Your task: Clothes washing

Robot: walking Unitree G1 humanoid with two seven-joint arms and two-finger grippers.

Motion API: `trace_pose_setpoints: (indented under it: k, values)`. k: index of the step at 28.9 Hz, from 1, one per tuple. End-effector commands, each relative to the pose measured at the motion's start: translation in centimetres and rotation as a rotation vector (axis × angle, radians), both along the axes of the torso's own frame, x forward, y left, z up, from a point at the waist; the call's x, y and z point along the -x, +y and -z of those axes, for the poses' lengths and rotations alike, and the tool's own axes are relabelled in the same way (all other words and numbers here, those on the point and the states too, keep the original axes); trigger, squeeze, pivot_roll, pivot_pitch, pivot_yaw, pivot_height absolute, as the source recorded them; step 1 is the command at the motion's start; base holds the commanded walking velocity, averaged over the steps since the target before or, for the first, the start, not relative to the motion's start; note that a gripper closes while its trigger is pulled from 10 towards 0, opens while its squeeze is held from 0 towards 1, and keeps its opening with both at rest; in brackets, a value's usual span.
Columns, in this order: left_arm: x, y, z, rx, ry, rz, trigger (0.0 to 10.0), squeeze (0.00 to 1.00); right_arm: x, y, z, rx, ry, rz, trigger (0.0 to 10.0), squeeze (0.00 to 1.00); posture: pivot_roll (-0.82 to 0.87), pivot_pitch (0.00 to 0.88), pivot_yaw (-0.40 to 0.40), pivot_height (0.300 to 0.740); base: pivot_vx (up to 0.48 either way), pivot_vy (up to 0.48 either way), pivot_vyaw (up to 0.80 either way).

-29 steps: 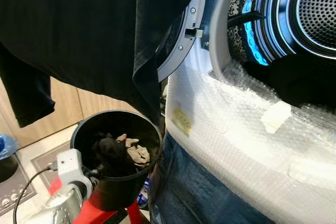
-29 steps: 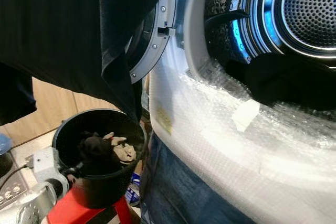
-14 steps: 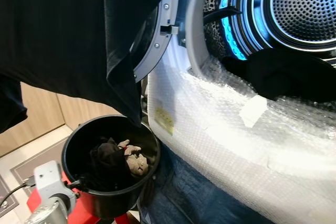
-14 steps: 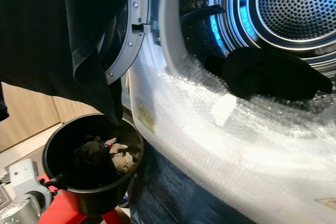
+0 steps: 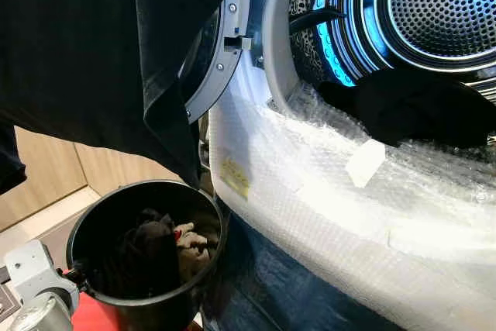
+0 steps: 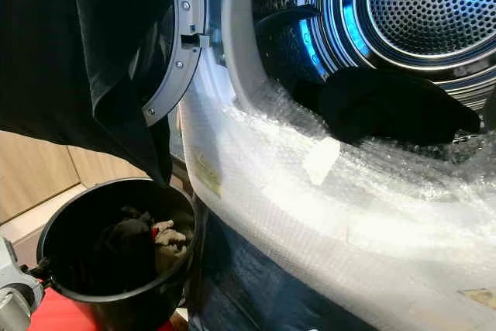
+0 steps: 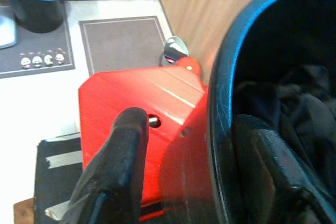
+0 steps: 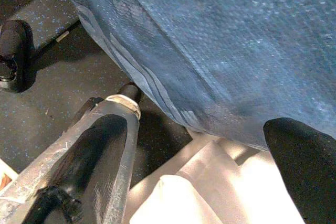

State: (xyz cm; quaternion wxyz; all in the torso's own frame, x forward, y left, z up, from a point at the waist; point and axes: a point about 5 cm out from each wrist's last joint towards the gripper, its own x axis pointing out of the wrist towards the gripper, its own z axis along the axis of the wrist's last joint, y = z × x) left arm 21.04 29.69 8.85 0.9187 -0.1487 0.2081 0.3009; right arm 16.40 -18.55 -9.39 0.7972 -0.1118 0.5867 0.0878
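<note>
The washing machine drum (image 5: 434,5) stands open and lit blue. A black garment (image 5: 418,106) lies across its lower lip. To the left and lower down, a black bucket (image 5: 85,230) holds dark and beige clothes (image 5: 167,242) and stands on a red stool (image 7: 136,103). A large black garment (image 5: 93,44) hangs at the upper left, in front of the open door (image 5: 221,52). My left gripper (image 7: 189,121) is open astride the bucket's rim (image 7: 220,108), one finger outside and one inside. My right gripper (image 8: 195,124) is open and holds nothing, low beside a blue cover (image 8: 220,40).
Bubble wrap (image 5: 325,191) covers the washer's front below the drum, with the blue cover (image 5: 279,292) under it. A metal stand leg (image 8: 73,150) rests on the dark floor. Wooden panels (image 5: 46,176), a grey mat (image 7: 123,43) and a dark bin (image 7: 37,3) lie left of the stool.
The camera has swung, so the whole scene has shifted left and the drum with its black garment shows more fully. The bucket has moved nearer to me relative to the washer.
</note>
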Motion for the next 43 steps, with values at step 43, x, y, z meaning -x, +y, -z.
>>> trace_pose_setpoints:
  k: [43]
  values:
    - [5.4, 7.2, -2.9, -0.276, 0.086, -0.403, 0.0, 0.00, -1.1, -0.4, -0.5, 0.030, -0.029, -0.060, 10.0, 0.00, 0.14, 0.000, -0.131, 0.740, 0.000, 0.000, 0.00]
